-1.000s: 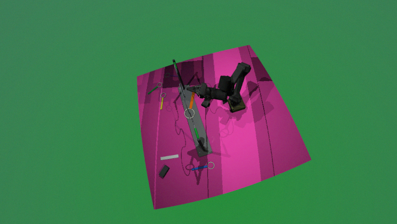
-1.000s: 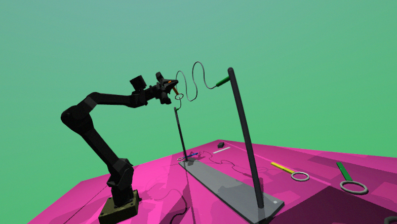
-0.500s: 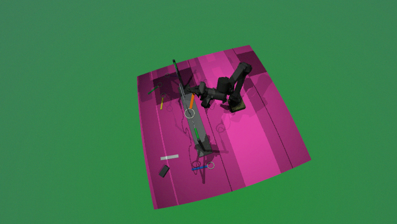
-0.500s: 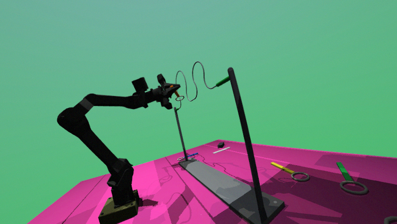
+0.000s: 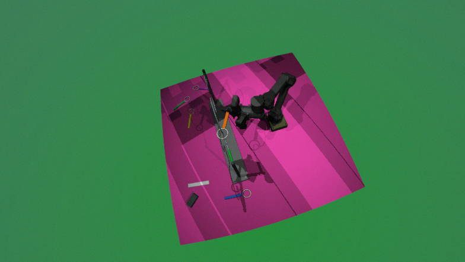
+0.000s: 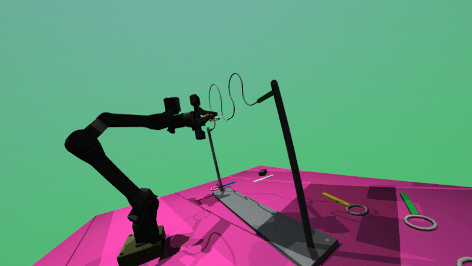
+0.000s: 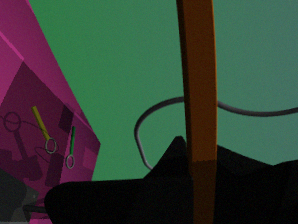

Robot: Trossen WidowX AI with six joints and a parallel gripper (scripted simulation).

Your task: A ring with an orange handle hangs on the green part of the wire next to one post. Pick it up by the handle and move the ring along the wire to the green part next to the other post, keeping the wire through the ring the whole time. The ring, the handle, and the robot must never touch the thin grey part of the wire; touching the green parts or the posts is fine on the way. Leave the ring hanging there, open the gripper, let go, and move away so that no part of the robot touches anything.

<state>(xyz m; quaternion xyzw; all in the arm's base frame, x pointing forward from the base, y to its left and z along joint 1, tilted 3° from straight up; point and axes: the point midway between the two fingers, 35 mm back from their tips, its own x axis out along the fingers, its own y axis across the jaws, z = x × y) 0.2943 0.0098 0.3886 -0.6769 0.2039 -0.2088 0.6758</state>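
The gripper (image 5: 227, 111) (image 6: 217, 115) (image 7: 202, 160) is shut on the orange handle (image 5: 225, 120) (image 7: 201, 75). The ring (image 5: 217, 133) (image 6: 218, 118) lies nearly flat around the grey wire (image 6: 234, 73) (image 7: 260, 114), low on its steep stretch near the far post (image 6: 215, 160) (image 5: 236, 170) in the exterior view. That post's green part (image 5: 230, 155) is just beyond and below the ring. The other green part (image 6: 265, 96) joins the near post (image 6: 291, 148). The wire passes behind the handle in the wrist view. Whether the ring touches wire is too small to tell.
A grey base (image 5: 231, 140) (image 6: 244, 206) carries both posts. Blue (image 5: 232, 196), yellow (image 5: 189, 121) and green-handled (image 5: 180, 105) rings lie on the pink table, with a white bar (image 5: 198, 184) and a dark block (image 5: 192, 200). The wire's tall humps stand beyond the fingertips in the exterior view.
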